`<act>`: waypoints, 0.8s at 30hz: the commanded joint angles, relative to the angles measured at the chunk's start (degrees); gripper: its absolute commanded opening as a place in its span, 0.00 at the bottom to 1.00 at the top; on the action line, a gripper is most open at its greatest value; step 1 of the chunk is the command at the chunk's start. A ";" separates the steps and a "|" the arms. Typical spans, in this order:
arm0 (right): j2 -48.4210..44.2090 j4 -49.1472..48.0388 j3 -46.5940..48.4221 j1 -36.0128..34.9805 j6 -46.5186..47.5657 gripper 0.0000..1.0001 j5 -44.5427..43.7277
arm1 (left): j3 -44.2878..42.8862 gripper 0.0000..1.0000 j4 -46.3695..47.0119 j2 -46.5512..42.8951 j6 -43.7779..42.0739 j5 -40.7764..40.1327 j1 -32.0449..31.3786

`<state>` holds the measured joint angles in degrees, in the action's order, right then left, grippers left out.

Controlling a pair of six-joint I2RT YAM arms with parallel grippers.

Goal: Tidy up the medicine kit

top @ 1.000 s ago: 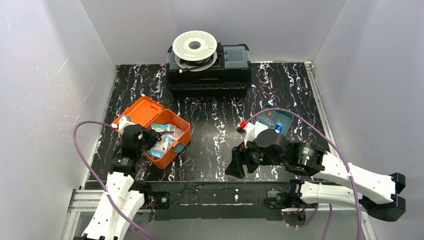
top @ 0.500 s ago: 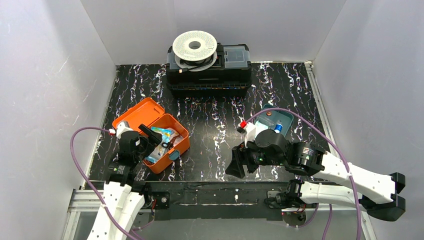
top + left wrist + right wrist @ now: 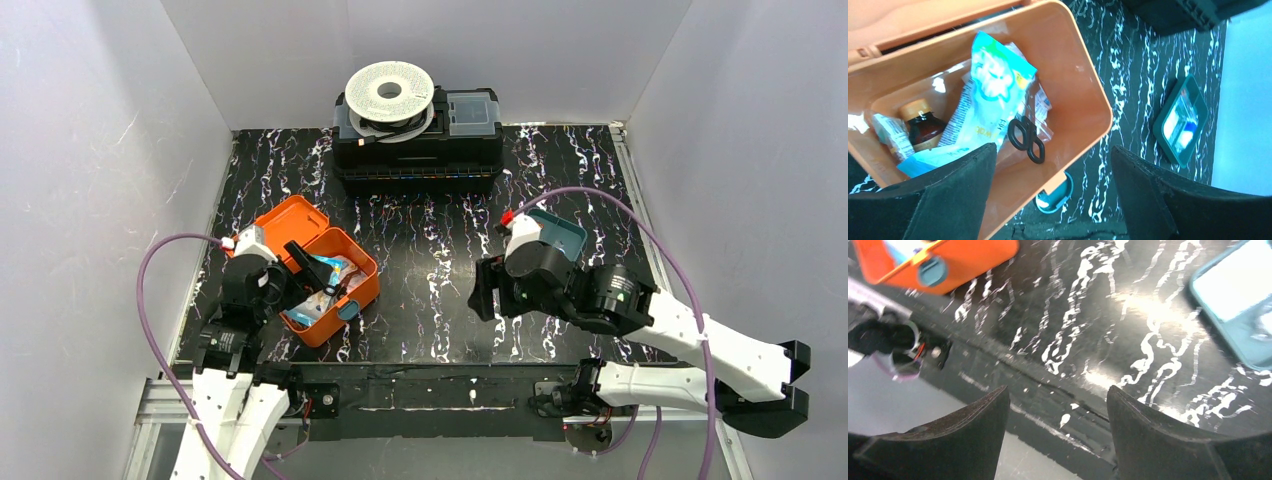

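Since a second ago, the right gripper (image 3: 486, 290) has been swung from the table's near edge toward 12 o'clock, uncovering more of the tray (image 3: 562, 237); the left gripper has been opened over the kit. From above, the kit (image 3: 352, 283) is seen lying open at 9 o'clock on the table, with the left gripper (image 3: 318, 274) spread above its compartment. Bare table is left between the kit and the right gripper.

On the left wrist view, the left gripper (image 3: 1052, 150) is held wide apart, grasping nothing. Scissors (image 3: 1026, 140), a packet (image 3: 993, 85) and a bottle (image 3: 923, 127) are seen inside the kit (image 3: 1088, 100). The tray (image 3: 1180, 120) lies well apart at 3 o'clock.

On the right wrist view, the right gripper (image 3: 1058, 390) is released over the table's front edge. The kit (image 3: 948, 265) is shown at 11 o'clock and the tray (image 3: 1243, 300) at 2 o'clock.
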<state>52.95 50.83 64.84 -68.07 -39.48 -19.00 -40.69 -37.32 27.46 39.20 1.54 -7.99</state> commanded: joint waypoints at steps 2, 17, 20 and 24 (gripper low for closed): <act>4.26 7.32 5.55 6.03 -2.51 0.78 -8.52 | -3.12 0.84 -1.60 3.70 -6.21 10.34 0.34; 5.51 0.60 -1.67 19.16 -1.04 0.77 -3.06 | -7.92 0.83 5.95 23.36 -13.45 25.54 0.26; 5.29 0.94 -2.69 19.21 -1.43 0.77 -3.23 | -9.05 0.82 8.07 28.21 -13.25 26.69 0.18; 4.17 0.44 -4.50 19.24 -2.01 0.77 -3.24 | -10.18 0.82 10.32 33.36 -11.56 26.71 -0.39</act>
<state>59.20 53.43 61.43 -49.12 -40.66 -22.06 -48.53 -29.91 57.89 27.24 25.96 -7.99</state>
